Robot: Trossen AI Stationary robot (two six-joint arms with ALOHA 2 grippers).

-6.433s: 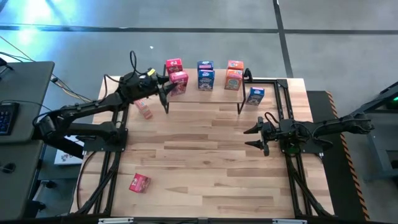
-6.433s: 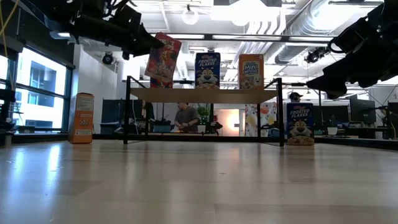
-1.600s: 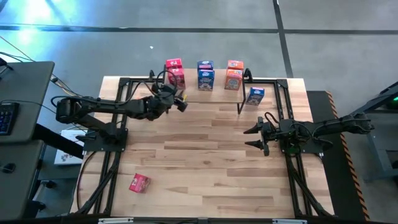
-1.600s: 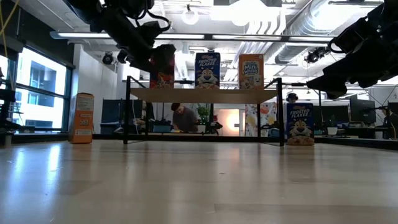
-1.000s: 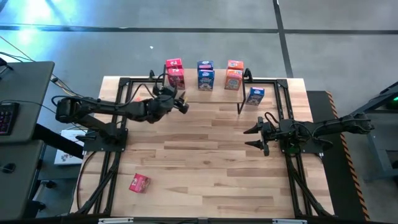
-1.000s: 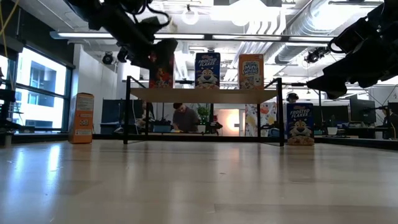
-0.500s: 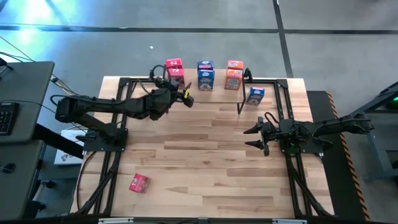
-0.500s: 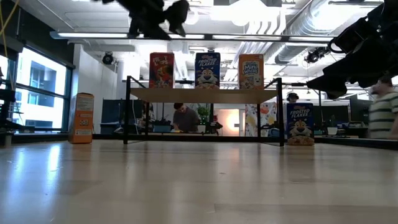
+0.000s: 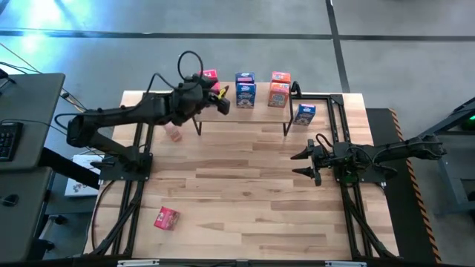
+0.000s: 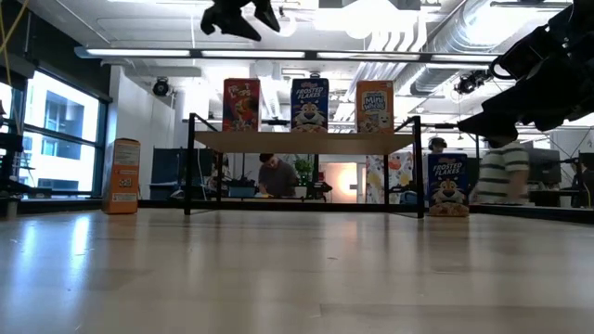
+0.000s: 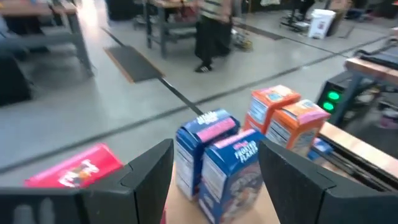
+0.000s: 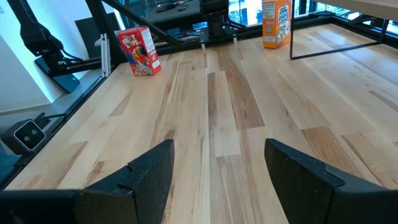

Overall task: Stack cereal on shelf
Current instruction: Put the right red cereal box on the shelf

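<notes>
The shelf (image 10: 306, 141) carries upright cereal boxes: a pink-red one (image 10: 241, 104) at its left end, blue ones (image 9: 246, 93) in the middle and orange ones (image 9: 279, 93) at the right. My left gripper (image 9: 220, 101) hangs open well above the shelf's left part (image 10: 239, 17), with nothing between its fingers (image 11: 216, 149). A blue box (image 9: 304, 113) stands on the table right of the shelf, and an orange box (image 9: 174, 133) left of it. A pink-red box (image 9: 166, 218) sits near the front left. My right gripper (image 9: 300, 163) waits open at the right (image 12: 217, 149).
Black frame rails (image 9: 133, 185) run along the table's left and right sides. Open tabletop (image 9: 245, 193) lies between the arms, in front of the shelf. A person (image 10: 501, 176) stands in the room beyond the table.
My left gripper has risen from beside the pink-red box at the shelf's left end to well above the shelf, drifting a little toward the far edge. The pink-red box stays standing upright on the shelf.
</notes>
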